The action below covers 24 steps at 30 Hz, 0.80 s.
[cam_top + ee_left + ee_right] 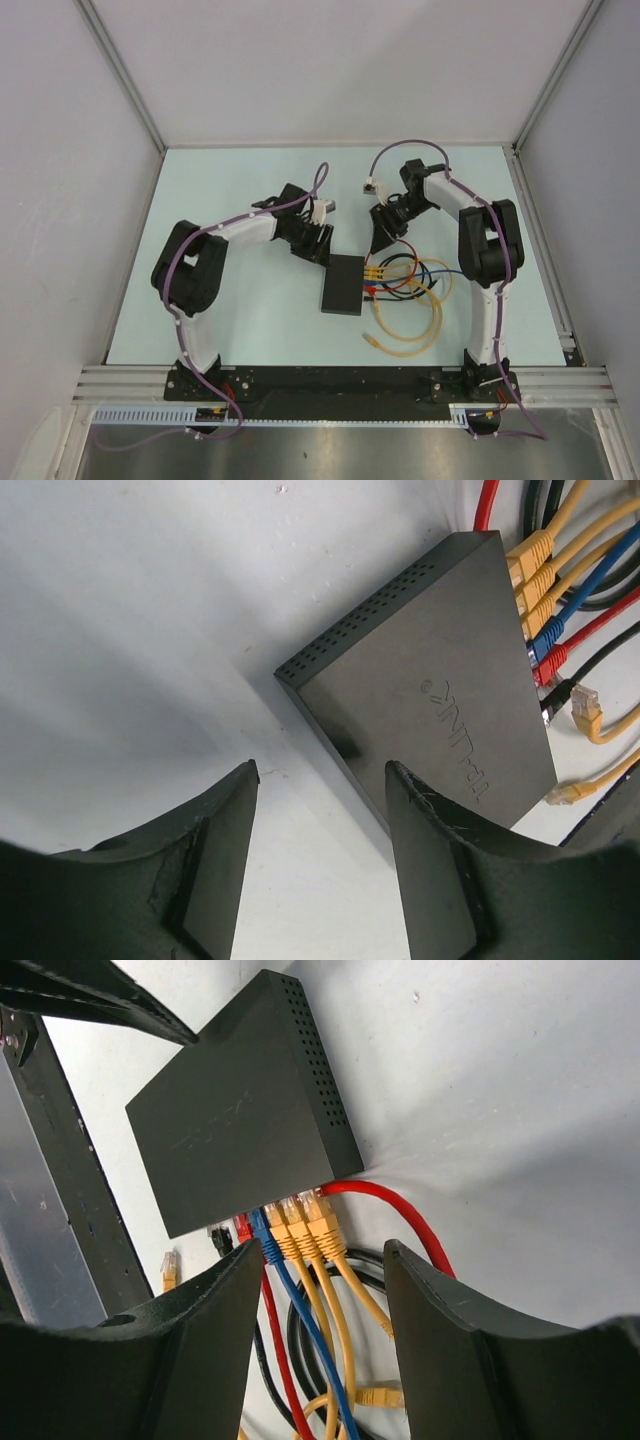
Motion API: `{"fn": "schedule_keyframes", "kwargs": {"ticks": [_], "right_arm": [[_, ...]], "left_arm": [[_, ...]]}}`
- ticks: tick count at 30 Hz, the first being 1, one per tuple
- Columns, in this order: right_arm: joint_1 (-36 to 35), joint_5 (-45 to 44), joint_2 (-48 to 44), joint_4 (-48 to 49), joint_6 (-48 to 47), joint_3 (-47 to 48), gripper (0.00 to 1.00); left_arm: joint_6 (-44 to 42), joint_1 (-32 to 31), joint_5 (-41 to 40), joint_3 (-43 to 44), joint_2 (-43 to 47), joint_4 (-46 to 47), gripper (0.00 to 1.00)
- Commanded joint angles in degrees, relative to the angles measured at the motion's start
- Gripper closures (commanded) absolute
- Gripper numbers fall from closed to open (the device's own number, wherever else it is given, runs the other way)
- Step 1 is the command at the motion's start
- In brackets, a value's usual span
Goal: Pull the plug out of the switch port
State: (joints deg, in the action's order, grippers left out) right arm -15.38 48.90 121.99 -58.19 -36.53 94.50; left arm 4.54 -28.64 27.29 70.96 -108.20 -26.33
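The switch (342, 284) is a flat black box lying on the pale table. Along its right edge sit three yellow plugs (305, 1225), a blue plug (262, 1235), a red plug (243, 1228) and a black plug (220, 1240), all in ports. My right gripper (322, 1255) hovers open above these plugs, empty; in the top view the right gripper (385, 232) is just beyond the switch's far right corner. My left gripper (322, 780) is open and empty over bare table beside the switch (430, 700), at its far left corner (318, 243).
Coiled yellow, blue, red and black cables (410, 300) lie to the right of the switch. Loose yellow plug ends (586, 705) rest on the table near the ports. A black rail (340, 382) runs along the near edge. White walls enclose the table.
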Motion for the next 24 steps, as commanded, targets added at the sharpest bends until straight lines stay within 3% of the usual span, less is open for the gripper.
{"fn": "schedule_keyframes", "kwargs": {"ticks": [1,24], "right_arm": [[-0.9,0.0,-1.9,0.6,-1.9,-1.0,0.44],[-2.6,-0.7,6.4,2.6,-3.7,-2.2,0.52]], "left_arm": [[0.2,-0.5,0.8,1.8,-1.0,2.3,0.41],[-1.7,-2.6,-3.2,1.9,-3.1,2.3,0.46]]}}
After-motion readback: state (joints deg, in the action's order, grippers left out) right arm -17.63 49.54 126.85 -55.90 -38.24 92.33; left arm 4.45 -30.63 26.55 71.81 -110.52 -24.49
